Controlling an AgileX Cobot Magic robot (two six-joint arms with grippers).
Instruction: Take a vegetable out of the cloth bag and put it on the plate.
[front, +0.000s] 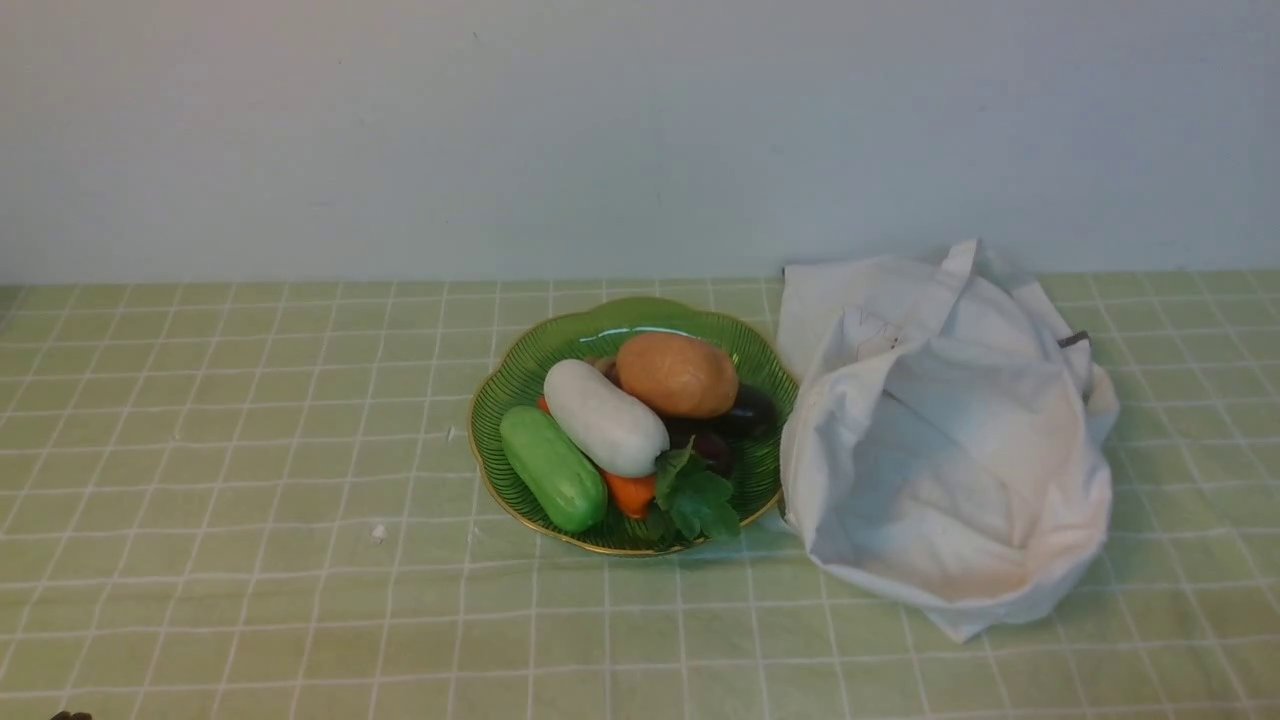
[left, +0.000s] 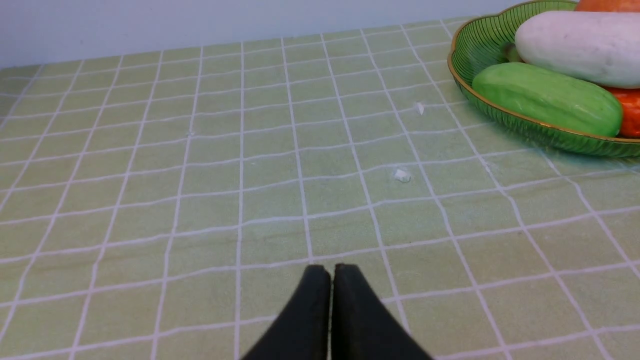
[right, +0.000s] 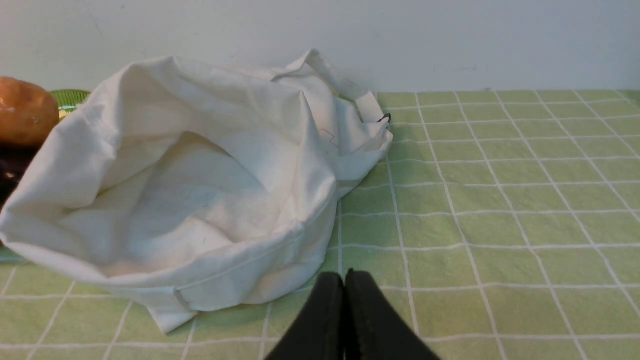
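Front view, going left to right: the ribbed green glass plate (front: 490, 440) with its gilt rim sits on the counter (front: 250, 500), which is spread with a green checked cloth. On the plate, the green cucumber (front: 553, 468) lies at the left, and beside it the white radish (front: 606, 418) lies aslant, its leafy tuft (front: 697, 496) reaching toward the near rim. Something orange, perhaps a carrot (front: 632, 493), shows partly beneath the radish. A tan potato (front: 677, 375) rests behind, with dark purple vegetables (front: 748, 410) by it. At the plate's right side slumps the white cloth bag (front: 950, 470), its mouth gaping toward the camera. In the wrist views, the left pincer (left: 332, 270) has its tips together, as does the right pincer (right: 347, 277), both holding nothing.
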